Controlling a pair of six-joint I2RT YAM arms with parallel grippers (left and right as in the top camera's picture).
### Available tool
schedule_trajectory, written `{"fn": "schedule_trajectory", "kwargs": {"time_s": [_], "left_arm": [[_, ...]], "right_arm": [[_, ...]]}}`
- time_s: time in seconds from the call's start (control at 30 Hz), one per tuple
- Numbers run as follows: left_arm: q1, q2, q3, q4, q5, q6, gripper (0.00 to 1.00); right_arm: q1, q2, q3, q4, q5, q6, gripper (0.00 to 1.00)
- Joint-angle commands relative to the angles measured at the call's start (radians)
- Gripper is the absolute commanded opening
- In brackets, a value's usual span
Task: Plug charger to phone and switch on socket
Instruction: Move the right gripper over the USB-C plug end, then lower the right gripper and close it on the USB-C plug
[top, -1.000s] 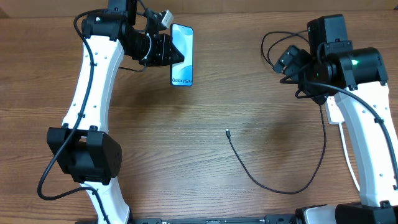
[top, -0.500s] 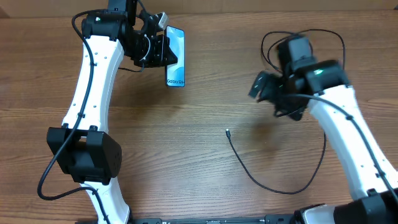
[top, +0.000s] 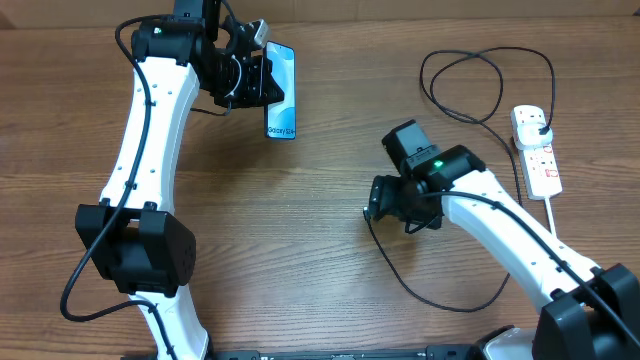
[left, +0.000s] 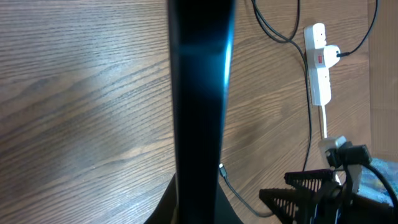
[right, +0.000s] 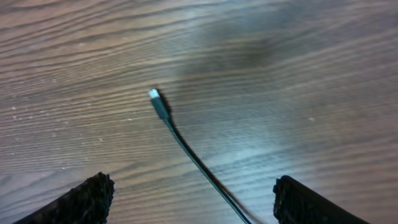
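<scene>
My left gripper (top: 266, 86) is shut on the phone (top: 282, 92) and holds it above the table at the back left, its blue screen turned partly sideways. In the left wrist view the phone (left: 199, 93) is a dark edge-on band between the jaws. The charger's thin black cable (top: 420, 290) loops across the table, with its connector tip (top: 366, 211) lying free. My right gripper (top: 378, 206) hovers just over that tip, open. In the right wrist view the tip (right: 153, 94) lies ahead of the spread fingers (right: 93, 198), and the cable runs between them untouched. The socket (top: 538, 152) lies at the far right.
The charger's white plug (top: 541, 126) sits in the socket's far end, and slack cable curls behind it (top: 460, 80). A thick white cord (top: 556, 215) leaves the socket toward the front right. The right arm (top: 500, 225) stretches across the right half of the table.
The right arm swung from the back right, over the socket, down and left to the cable tip, uncovering the socket. Its jaws narrowed slightly. The left gripper shifted the phone slightly left and turned it.
</scene>
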Motion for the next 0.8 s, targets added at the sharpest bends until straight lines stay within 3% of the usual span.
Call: {"fn": "schedule_trajectory", "kwargs": {"time_s": [0.0, 0.17, 0.47, 0.57, 0.77], "left_arm": [[-0.002, -0.003, 0.014, 0.008, 0.013, -0.014, 0.04], [-0.002, -0.003, 0.014, 0.009, 0.013, -0.014, 0.04], [-0.002, -0.003, 0.014, 0.008, 0.013, -0.014, 0.04], [-0.003, -0.003, 0.014, 0.009, 0.013, -0.014, 0.04], [-0.002, -0.003, 0.014, 0.008, 0.013, -0.015, 0.04]], "right_arm": [[0.047, 0.029, -0.006, 0.031, -0.003, -0.055, 0.81], [0.048, 0.148, 0.014, 0.019, -0.086, -0.193, 0.84], [0.037, 0.211, 0.045, 0.038, -0.040, -0.217, 0.85], [0.066, 0.215, 0.040, 0.066, -0.037, -0.292, 0.81], [0.109, 0.217, 0.024, 0.083, 0.056, -0.297, 0.66]]}}
